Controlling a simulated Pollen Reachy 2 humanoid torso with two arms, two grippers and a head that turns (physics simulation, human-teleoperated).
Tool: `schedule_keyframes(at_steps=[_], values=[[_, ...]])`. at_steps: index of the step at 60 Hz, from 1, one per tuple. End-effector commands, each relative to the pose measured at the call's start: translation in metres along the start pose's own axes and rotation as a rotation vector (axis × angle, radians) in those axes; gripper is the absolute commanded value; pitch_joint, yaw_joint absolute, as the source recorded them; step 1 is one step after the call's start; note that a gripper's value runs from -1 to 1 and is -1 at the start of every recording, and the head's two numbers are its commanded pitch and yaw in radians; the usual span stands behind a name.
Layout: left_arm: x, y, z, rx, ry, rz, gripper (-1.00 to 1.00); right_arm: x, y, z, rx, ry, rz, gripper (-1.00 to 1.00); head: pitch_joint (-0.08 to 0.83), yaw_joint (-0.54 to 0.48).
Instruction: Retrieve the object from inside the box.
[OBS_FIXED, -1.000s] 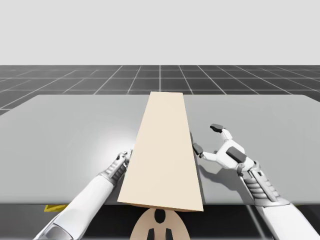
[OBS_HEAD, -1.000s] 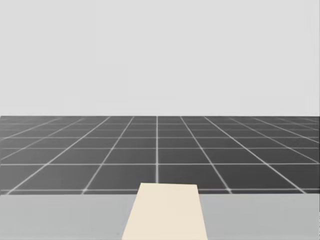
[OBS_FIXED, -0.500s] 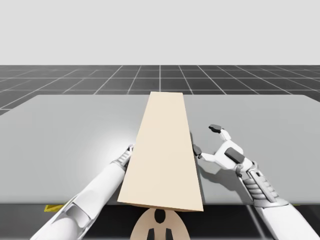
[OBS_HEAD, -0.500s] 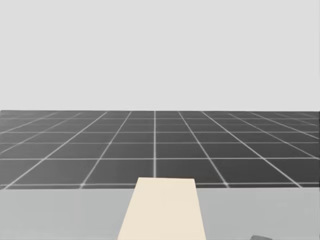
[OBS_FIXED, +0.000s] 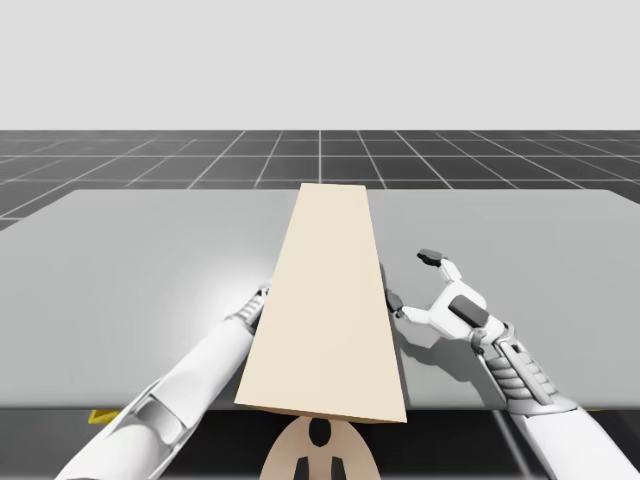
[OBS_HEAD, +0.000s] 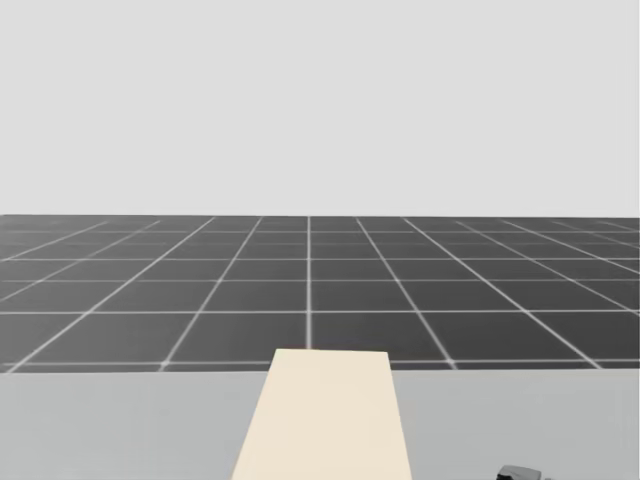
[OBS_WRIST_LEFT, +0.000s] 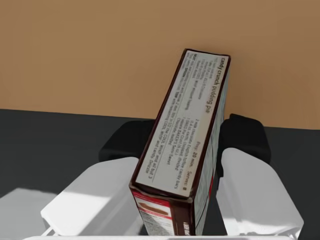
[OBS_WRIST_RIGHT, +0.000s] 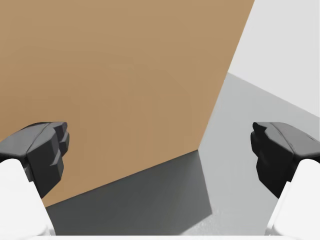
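Tan box (OBS_FIXED: 325, 300): inside it the left gripper (OBS_WRIST_LEFT: 185, 141) was clamped on the carton (OBS_WRIST_LEFT: 192, 130). Right gripper (OBS_WRIST_RIGHT: 161, 155) gaped wide beside the box wall. Judged step: grasp made, withdrawal pending. Next: draw carton straight out, clear of walls.

On the table (OBS_FIXED: 140, 250) lies the big box (OBS_FIXED: 328, 300) — left pincer (OBS_WRIST_LEFT: 184, 141) (clasping a small carton (OBS_WRIST_LEFT: 192, 125)) at its left, right pincer (OBS_FIXED: 412, 278) opposite.

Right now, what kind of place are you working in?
Probably a simulated test bench: a bare grey table, a dark grid floor meeting a blank backdrop, one tan box, and my left gripper shut on a small dark-red box.
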Motion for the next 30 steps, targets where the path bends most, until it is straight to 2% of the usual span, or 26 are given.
schedule_keyframes(at_steps=[1,10,30], values=[[-0.002,-0.007,0.004,-0.035,-0.006,0.029,1.0,0.0,-0.001,0.0,-0.001,0.001,-0.002,-1.0,0.028,-0.02],[-0.002,-0.007,0.031,-0.002,0.003,0.026,1.0,0.0,-0.002,0.001,-0.007,0.002,-0.005,-1.0,0.029,-0.02],[-0.003,-0.008,0.114,0.126,-0.012,0.03,1.0,0.0,-0.007,0.004,-0.017,-0.001,-0.014,-1.0,0.019,-0.01]])
